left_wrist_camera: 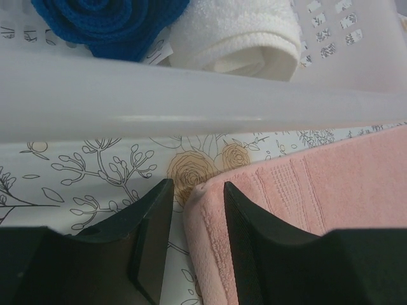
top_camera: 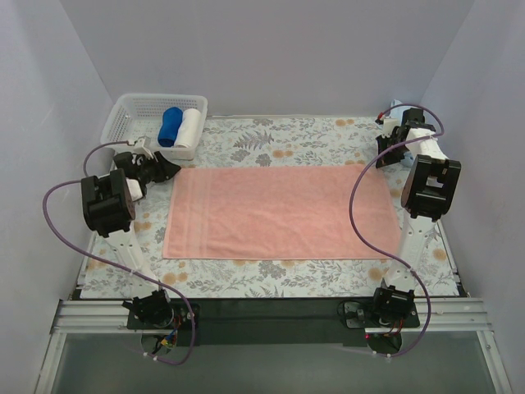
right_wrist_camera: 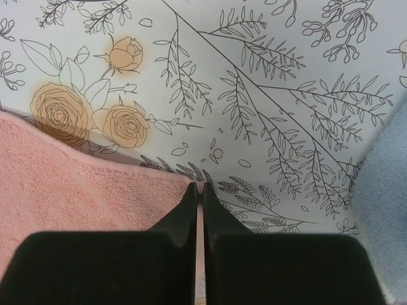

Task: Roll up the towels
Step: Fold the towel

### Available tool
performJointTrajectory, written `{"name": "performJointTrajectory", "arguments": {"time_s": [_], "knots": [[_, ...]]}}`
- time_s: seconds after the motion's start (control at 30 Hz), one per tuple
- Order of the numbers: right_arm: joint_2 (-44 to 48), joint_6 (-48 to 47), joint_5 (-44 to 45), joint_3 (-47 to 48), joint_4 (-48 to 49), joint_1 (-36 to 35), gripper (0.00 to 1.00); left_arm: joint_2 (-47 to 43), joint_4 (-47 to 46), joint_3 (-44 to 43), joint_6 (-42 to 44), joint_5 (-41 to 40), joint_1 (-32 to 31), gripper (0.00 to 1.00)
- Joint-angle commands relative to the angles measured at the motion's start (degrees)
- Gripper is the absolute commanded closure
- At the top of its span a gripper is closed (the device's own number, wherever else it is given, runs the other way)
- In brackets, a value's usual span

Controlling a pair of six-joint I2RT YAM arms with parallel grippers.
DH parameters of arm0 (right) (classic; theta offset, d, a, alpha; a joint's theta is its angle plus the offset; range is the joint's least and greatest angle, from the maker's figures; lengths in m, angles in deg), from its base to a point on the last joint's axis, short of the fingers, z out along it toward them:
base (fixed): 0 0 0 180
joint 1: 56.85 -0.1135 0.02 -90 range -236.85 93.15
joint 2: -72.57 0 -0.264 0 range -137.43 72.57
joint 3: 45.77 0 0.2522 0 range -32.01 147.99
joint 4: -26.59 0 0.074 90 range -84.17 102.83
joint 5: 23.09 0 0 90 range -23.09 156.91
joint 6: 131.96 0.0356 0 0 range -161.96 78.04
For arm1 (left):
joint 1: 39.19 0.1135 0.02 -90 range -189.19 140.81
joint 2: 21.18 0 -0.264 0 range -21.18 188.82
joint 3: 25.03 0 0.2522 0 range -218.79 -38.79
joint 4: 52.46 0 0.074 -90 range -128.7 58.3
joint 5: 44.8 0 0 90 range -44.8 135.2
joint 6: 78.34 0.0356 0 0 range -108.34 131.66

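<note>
Left fingers (left_wrist_camera: 149, 241) are spread apart, straddling the upper-left corner of the pink towel (top_camera: 279, 212), just below the basket (top_camera: 123, 119). Right fingers (right_wrist_camera: 181, 219) are pressed together at its upper-right corner; pinched cloth cannot be confirmed. It is laid flat at tabletop (top_camera: 246, 275) centre. Light-blue towel (right_wrist_camera: 381, 210) is visible at the right wrist view's right edge.
</note>
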Motion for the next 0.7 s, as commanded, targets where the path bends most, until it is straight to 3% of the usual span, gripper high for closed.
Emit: {"name": "performJointTrajectory", "arguments": {"time_s": [0.0, 0.2, 0.37, 0.53, 0.67], "knots": [[0.82, -1.17, 1.64, 1.72, -2.26, 0.01, 0.99, 0.88, 3.47, -0.87, 0.14, 0.09, -0.91, 0.65], [0.73, -1.26, 1.73, 2.07, -2.35, 0.01, 0.99, 0.62, 3.47, -0.17, -0.47, -0.7, -1.44, 0.67], [0.82, -1.52, 1.73, 2.07, -2.53, 0.01, 0.99, 0.62, 4.88, -0.87, 0.23, -1.4, -1.44, 0.75], [1.26, -1.79, 1.29, 2.51, -3.4, 0.01, 0.99, -1.04, 4.1, -0.08, 0.85, -0.97, -1.35, 0.93], [2.23, -2.14, 0.94, 3.12, -4.02, 0.09, 0.99, -3.68, 0.76, 1.33, -0.64, 0.44, -1.0, 1.0]]}}
